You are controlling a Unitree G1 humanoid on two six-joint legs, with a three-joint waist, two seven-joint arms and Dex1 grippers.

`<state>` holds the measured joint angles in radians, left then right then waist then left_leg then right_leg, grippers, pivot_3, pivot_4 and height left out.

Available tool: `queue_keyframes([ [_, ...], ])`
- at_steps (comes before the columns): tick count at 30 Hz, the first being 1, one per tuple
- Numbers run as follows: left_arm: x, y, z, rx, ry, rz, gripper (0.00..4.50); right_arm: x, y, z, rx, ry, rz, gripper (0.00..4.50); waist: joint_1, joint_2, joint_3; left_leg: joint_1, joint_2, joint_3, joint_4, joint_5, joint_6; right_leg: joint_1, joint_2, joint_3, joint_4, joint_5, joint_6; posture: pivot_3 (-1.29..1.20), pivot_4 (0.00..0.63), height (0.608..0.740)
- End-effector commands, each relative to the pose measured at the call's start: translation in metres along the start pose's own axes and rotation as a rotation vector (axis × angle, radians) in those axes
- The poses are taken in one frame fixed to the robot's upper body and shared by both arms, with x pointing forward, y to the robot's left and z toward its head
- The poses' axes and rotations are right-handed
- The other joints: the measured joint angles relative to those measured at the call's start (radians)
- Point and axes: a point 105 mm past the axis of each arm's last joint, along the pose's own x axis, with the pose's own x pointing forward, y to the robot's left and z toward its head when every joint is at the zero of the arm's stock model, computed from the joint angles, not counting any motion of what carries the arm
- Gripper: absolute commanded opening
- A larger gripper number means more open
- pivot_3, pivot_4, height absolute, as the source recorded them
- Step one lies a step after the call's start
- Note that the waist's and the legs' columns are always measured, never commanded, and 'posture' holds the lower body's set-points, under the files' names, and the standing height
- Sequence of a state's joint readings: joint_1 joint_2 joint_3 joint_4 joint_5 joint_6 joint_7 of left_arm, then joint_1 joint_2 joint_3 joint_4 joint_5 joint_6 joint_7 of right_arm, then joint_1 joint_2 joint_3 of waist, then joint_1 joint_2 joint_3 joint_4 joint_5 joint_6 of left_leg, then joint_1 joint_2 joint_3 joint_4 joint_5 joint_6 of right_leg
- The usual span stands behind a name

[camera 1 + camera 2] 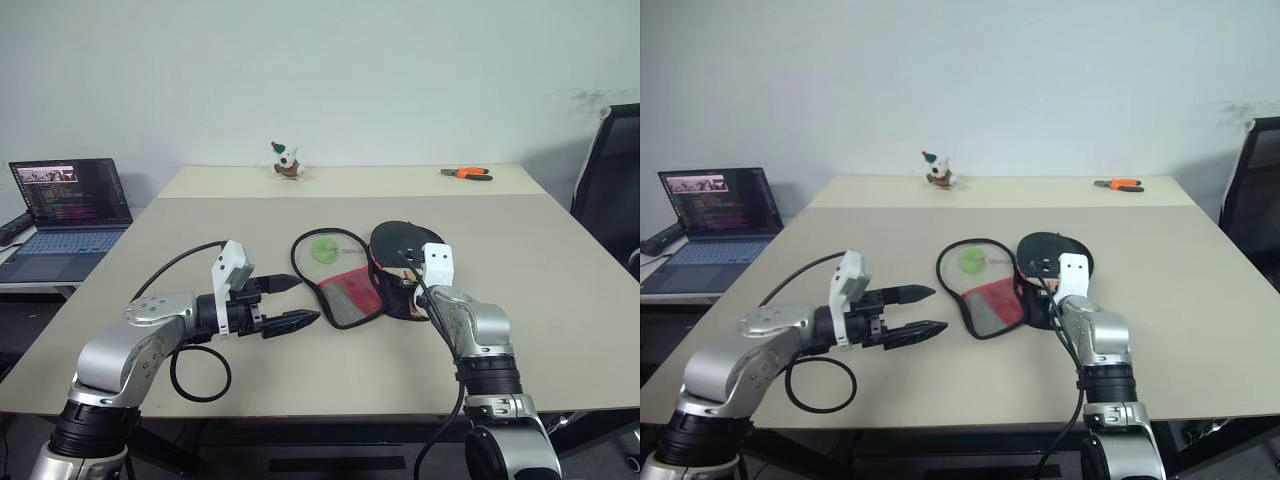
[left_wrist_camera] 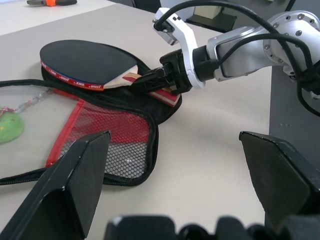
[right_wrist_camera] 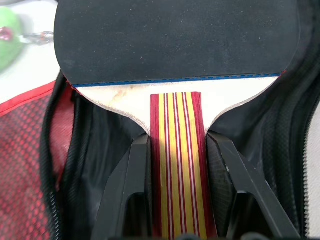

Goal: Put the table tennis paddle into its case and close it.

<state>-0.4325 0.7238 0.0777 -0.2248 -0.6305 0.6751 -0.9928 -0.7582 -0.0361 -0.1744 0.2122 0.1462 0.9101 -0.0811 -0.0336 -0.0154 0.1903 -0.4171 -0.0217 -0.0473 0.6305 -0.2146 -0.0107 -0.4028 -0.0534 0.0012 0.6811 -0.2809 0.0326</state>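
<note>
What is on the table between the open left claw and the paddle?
In the left eye view, the case's opened mesh flap lies between the left claw and the paddle.

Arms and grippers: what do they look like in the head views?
Both arms are silver metal with black joint rings. The left gripper and right gripper each have two black tapered fingers in front of a white wrist block. A black cable loops along each arm.
</note>
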Motion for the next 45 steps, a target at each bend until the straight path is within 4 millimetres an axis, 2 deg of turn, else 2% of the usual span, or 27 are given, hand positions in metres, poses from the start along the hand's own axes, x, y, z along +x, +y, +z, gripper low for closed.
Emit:
queue_keyframes([
  [1,-0.005,-0.002,0.011,0.037,-0.024,0.004,4.5,-0.004,-0.003,0.023,-0.006,-0.094,-0.019,1.1,0.0,0.0,0.0,0.0,0.0,0.0,0.0,0.0,0.0,0.0,0.0,0.0,0.0,0.0,0.0,0.0,0.15,0.74],
  [10,-0.004,-0.002,0.01,0.036,-0.023,0.001,4.5,-0.005,-0.001,0.018,-0.009,-0.077,-0.023,1.1,0.0,0.0,0.0,0.0,0.0,0.001,0.0,0.0,0.0,-0.001,0.0,0.006,0.0,0.0,0.0,0.0,0.15,0.74],
  [15,-0.004,0.0,0.008,0.035,-0.024,0.018,4.5,-0.008,0.004,0.021,-0.011,-0.087,-0.012,2.68,0.0,0.0,0.0,0.0,0.0,0.001,0.0,0.0,0.0,-0.001,0.0,0.006,0.0,0.0,0.0,0.0,0.15,0.74],
  [19,-0.003,0.014,0.015,0.047,-0.074,0.116,4.5,-0.023,0.013,0.025,-0.063,-0.108,0.055,4.03,0.001,0.0,0.0,0.0,0.0,0.002,0.0,0.0,0.0,-0.001,0.0,0.006,0.0,0.0,0.0,0.0,0.15,0.74],
  [24,-0.01,0.031,0.009,0.056,-0.056,0.222,4.5,-0.066,0.036,0.043,-0.166,-0.178,0.339,4.03,0.001,0.0,0.0,0.0,0.0,0.001,0.0,0.0,0.0,-0.001,0.0,0.006,0.0,0.0,0.0,0.0,0.15,0.74],
  [26,-0.017,0.051,-0.004,0.071,0.005,0.336,4.5,-0.088,0.042,0.054,-0.258,-0.208,0.496,4.03,0.0,-0.002,-0.001,0.0,0.0,0.002,0.0,0.0,0.0,-0.001,0.0,0.006,0.0,0.0,0.0,0.0,0.15,0.74],
  [28,-0.025,0.075,-0.024,0.051,0.095,0.452,4.13,-0.113,0.044,0.068,-0.341,-0.227,0.649,4.08,0.002,-0.002,-0.001,0.001,0.0,0.001,0.0,0.0,0.0,-0.001,0.001,0.006,0.001,0.0,0.0,0.0,0.15,0.74],
  [30,-0.027,0.084,-0.035,0.039,0.142,0.471,3.59,-0.129,0.042,0.075,-0.394,-0.232,0.734,4.08,0.002,-0.002,-0.001,0.001,0.0,0.001,0.0,0.0,0.0,-0.001,0.001,0.002,0.001,0.0,0.0,0.0,0.15,0.74],
  [32,-0.027,0.092,-0.043,0.049,0.181,0.486,2.83,-0.141,0.042,0.072,-0.447,-0.219,0.807,4.08,0.003,-0.004,-0.002,0.0,0.0,0.001,0.0,0.0,0.0,0.0,0.001,0.001,-0.001,0.0,0.001,0.0,0.15,0.74],
  [35,-0.025,0.103,-0.05,0.056,0.22,0.494,1.71,-0.149,0.041,0.067,-0.496,-0.201,0.851,4.08,0.004,-0.005,-0.002,-0.001,0.0,0.0,0.0,0.0,0.0,0.0,0.0,-0.001,-0.001,0.0,0.0,0.0,0.15,0.74],
  [39,-0.013,0.116,-0.054,0.07,0.241,0.497,0.16,-0.149,0.039,0.065,-0.536,-0.203,0.849,4.08,0.004,-0.005,-0.002,-0.001,0.0,0.0,0.001,0.0,0.0,0.0,0.0,-0.001,0.0,0.0,0.001,0.0,0.15,0.74],
  [42,0.002,0.12,-0.058,0.104,0.264,0.472,0.03,-0.148,0.038,0.064,-0.566,-0.211,0.843,4.08,0.005,-0.006,-0.002,-0.001,0.0,0.0,0.001,0.0,0.0,0.0,0.0,-0.001,0.0,0.0,0.001,0.0,0.15,0.74],
  [45,0.016,0.12,-0.064,0.139,0.302,0.426,0.03,-0.136,0.027,0.062,-0.614,-0.207,0.766,4.08,0.004,-0.006,-0.002,-0.002,0.0,0.0,0.001,0.0,0.0,0.0,0.0,-0.001,-0.001,0.0,0.001,0.0,0.15,0.74],
])
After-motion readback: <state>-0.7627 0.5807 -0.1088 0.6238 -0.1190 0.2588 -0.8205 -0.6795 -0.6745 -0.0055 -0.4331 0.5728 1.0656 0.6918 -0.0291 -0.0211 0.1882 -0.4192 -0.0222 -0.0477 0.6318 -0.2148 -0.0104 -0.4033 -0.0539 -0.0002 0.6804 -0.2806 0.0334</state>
